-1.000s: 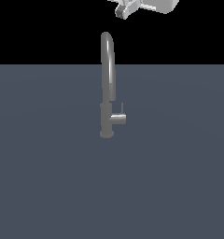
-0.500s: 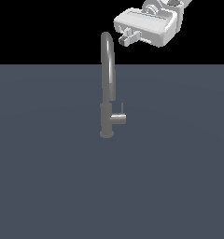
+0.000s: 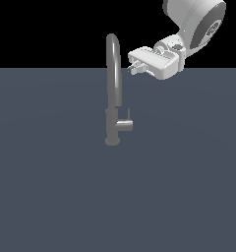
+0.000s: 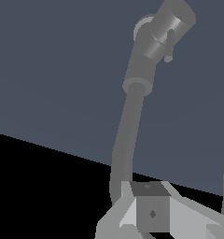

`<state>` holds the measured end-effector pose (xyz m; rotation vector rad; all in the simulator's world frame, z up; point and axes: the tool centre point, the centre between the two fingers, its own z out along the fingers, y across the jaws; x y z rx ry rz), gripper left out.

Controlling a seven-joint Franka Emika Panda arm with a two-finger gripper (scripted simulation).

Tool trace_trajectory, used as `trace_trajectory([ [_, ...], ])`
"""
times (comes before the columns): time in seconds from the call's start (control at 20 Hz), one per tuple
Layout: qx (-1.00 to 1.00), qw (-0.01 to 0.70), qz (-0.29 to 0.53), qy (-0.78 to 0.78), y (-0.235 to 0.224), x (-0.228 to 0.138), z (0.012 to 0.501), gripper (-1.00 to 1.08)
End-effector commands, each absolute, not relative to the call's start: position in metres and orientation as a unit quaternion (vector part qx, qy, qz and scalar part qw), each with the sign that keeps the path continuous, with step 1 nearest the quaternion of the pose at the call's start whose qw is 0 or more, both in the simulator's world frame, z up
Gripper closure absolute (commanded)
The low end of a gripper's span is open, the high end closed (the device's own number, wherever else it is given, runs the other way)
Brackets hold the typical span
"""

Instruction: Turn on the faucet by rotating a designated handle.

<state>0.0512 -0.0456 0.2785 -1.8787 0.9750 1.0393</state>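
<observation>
The faucet [image 3: 113,93] is a tall grey tap with an arched spout, standing on a small round base on the dark grey surface [image 3: 51,187]. Its handle [image 3: 125,125] is a short stub sticking out low on the body toward the exterior view's right. My gripper [image 3: 133,67] hovers beside the upper spout, well above the handle, with fingers pointing at the spout. It is closed and holds nothing. In the wrist view the handle [image 4: 172,21] with its thin lever [image 4: 169,45] lies far beyond my fingertips [image 4: 151,211], and the spout [image 4: 128,140] runs toward them.
The white arm [image 3: 193,22] reaches in from the upper part of the exterior view's right. The flat dark grey surface [image 4: 53,70] spreads around the faucet's base.
The gripper has come down from the top edge to the level of the upper spout. The faucet and its handle have not moved.
</observation>
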Motion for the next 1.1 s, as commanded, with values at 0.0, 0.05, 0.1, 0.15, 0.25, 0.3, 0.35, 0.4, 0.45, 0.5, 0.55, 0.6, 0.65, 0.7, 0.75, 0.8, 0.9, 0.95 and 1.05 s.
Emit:
trace_trajectory([
  [0.0,-0.707,0.399,0.427,0.398,-0.047,0.059,0.258,1.08],
  [0.05,-0.694,0.406,0.435,0.405,-0.047,0.062,0.249,1.08],
  [0.1,-0.681,0.412,0.443,0.412,-0.048,0.064,0.240,1.08],
  [0.15,-0.668,0.419,0.451,0.418,-0.048,0.067,0.232,1.08],
  [0.25,-0.643,0.431,0.465,0.430,-0.047,0.071,0.215,1.08],
  [0.3,-0.631,0.436,0.472,0.436,-0.047,0.073,0.207,1.08],
  [0.35,-0.619,0.441,0.478,0.441,-0.046,0.074,0.199,1.08],
  [0.4,-0.607,0.446,0.484,0.446,-0.046,0.075,0.191,1.08],
  [0.45,-0.596,0.450,0.489,0.450,-0.045,0.076,0.184,1.08],
  [0.5,-0.585,0.454,0.494,0.455,-0.044,0.077,0.177,1.08],
  [0.55,-0.575,0.458,0.499,0.459,-0.043,0.078,0.171,1.08],
  [0.6,-0.566,0.462,0.503,0.462,-0.043,0.079,0.165,1.08],
  [0.65,-0.557,0.465,0.507,0.466,-0.042,0.079,0.159,1.08],
  [0.7,-0.549,0.468,0.510,0.469,-0.041,0.080,0.154,1.08],
  [0.75,-0.541,0.471,0.513,0.471,-0.040,0.080,0.149,1.08],
  [0.8,-0.535,0.473,0.516,0.474,-0.039,0.080,0.145,1.08],
  [0.9,-0.524,0.476,0.520,0.477,-0.037,0.080,0.139,1.08],
  [0.95,-0.521,0.477,0.522,0.478,-0.037,0.081,0.137,1.08],
  [1.05,-0.516,0.479,0.523,0.480,-0.036,0.081,0.134,1.08],
])
